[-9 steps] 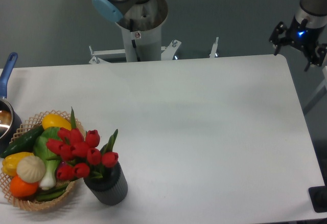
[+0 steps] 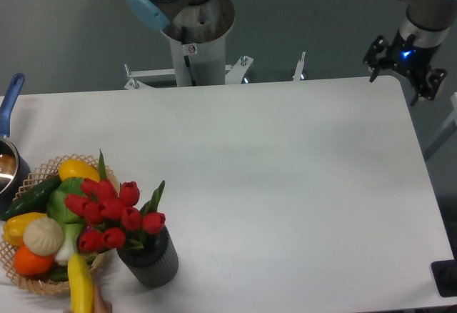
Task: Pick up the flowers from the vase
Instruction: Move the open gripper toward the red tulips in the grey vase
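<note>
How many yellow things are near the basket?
3: a yellow pepper at the basket's back, another yellow pepper on its left, and a yellow piece at the front edge. More may be hidden.

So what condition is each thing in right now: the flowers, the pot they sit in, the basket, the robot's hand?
flowers: upright in the vase, untouched
vase: standing on the table, beside the basket
basket: full of vegetables and fruit
yellow item: at the basket's front edge, apparently held from below
pan: at the left edge, mostly out of frame
hand: far off at the back right corner, holding nothing; open
</note>
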Motion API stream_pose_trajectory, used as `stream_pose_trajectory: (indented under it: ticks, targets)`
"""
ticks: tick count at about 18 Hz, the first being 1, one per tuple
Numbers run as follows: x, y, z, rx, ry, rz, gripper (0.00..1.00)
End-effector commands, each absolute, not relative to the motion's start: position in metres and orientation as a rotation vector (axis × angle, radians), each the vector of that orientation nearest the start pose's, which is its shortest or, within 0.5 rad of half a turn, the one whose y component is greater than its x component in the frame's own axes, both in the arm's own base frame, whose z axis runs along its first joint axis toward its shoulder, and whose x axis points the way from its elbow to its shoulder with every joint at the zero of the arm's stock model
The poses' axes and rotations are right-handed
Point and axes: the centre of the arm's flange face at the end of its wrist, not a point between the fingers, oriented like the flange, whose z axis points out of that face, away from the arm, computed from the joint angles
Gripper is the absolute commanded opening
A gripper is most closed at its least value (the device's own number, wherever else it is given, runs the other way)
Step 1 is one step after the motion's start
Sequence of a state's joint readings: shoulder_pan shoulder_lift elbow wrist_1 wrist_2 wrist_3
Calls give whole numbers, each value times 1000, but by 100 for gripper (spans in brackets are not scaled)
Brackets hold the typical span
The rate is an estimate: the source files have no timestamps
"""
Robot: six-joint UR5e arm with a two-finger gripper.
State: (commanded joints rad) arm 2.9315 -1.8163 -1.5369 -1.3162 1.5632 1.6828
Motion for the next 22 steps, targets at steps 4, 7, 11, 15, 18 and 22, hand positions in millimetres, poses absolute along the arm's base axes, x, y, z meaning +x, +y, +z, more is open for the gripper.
stream_pose_trajectory:
  ticks: [4, 7, 11, 15, 18, 22]
  targets:
    - [-526, 260, 407, -3000, 479, 66, 100]
    - [-487, 277, 415, -2823, 302, 16, 100]
    - [-451, 311, 421, -2695, 349, -25, 100]
    - [-414, 349, 411, -2543, 409, -124, 100]
    - [-396, 376, 410, -2435, 446, -177, 100]
    - [-371, 416, 396, -2279, 482, -285, 100]
